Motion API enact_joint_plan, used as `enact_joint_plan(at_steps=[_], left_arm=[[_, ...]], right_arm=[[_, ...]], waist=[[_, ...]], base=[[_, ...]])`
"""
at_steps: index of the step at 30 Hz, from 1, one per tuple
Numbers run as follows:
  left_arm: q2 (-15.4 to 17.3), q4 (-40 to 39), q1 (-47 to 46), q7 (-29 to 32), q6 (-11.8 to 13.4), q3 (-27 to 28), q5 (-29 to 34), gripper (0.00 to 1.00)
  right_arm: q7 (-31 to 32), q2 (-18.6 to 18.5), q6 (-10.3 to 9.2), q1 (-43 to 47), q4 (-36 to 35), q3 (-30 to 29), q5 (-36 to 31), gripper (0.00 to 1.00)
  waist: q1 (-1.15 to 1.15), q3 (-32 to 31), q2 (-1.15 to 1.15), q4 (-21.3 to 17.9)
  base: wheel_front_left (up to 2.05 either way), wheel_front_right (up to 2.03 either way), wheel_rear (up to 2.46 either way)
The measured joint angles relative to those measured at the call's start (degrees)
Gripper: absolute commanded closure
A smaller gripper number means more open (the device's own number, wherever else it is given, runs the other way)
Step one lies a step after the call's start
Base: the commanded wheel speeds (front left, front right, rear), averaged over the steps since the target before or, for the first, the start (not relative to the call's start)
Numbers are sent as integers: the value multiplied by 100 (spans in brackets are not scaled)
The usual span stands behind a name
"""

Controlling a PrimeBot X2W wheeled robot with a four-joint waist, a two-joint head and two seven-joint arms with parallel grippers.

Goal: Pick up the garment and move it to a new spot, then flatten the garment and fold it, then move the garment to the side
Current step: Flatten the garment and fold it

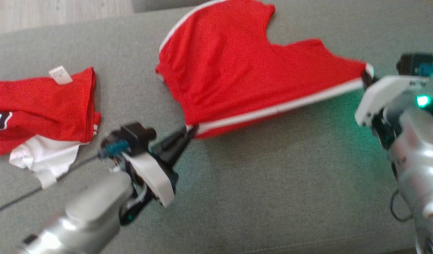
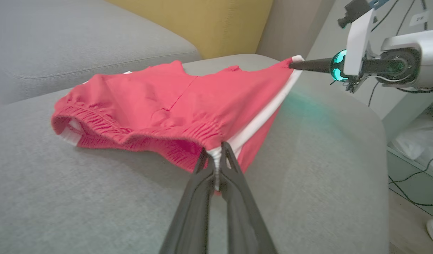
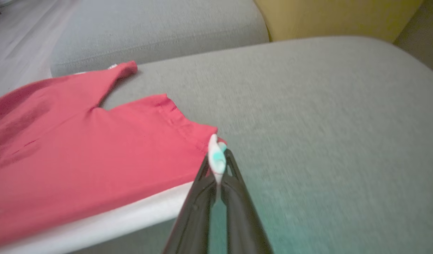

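The red shorts (image 1: 237, 77) hang stretched between your 2 tools along their white side stripe (image 1: 273, 109). The rest of the cloth lies on the grey sofa cushion (image 1: 273, 183) beyond that held edge.

Your left tool (image 1: 190, 131) is pinched tight on the waistband corner at one end of the stripe. In the left wrist view its fingers (image 2: 197, 197) meet with only the white trim between them. Your right tool (image 1: 367, 78) is clamped the same way on the leg-hem corner at the other end, with trim bunched at its tips. The held edge looks lifted off the cushion near each tool.

I judge you are in the flatten step, with the shorts at their spot and being spread, and no fold made yet. The next move calls for even tension from both tools and lowering the edge together, so the stripe lands straight. The gathered waistband beside the left tool's tips looks likely to stay rumpled.

A pile of red and white clothing (image 1: 43, 109) lies on the left tool's outer side, well apart.
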Motion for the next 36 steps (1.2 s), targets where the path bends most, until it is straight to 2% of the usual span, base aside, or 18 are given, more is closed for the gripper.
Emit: enact_joint_plan(at_steps=[8,15,18,22,27,32,36], left_arm=[[11,-733,780,25,336,-210,-156,100],[49,-1396,1213,202,637,-386,-212,100],[90,-1486,1191,203,765,-358,-211,100],[120,-1506,1141,192,851,-261,-211,100],[112,-1485,760,88,911,40,-275,100],[102,-1366,446,33,910,249,-331,100],[2,-1248,199,-9,850,303,-331,100]], right_arm=[[858,-433,2,1140,-688,382,828,100],[1429,-854,2,2090,-1796,385,1379,100],[1512,-907,2,2284,-2330,243,1430,100],[1515,-887,2,2333,-3112,-56,1399,100],[1463,-664,2,2271,-3893,-521,1107,100],[1463,-315,2,1649,-4239,-727,690,100],[1458,-161,2,951,-4090,-760,255,100]], waist=[[0,-533,0,-111],[0,-783,0,-140],[1,-743,0,-110],[1,-608,0,-34],[2,-334,0,93],[2,0,0,265],[2,297,0,441]], base=[[0,0,0],[0,0,0],[0,0,0],[0,0,0],[0,0,0],[0,0,0],[0,0,0]])
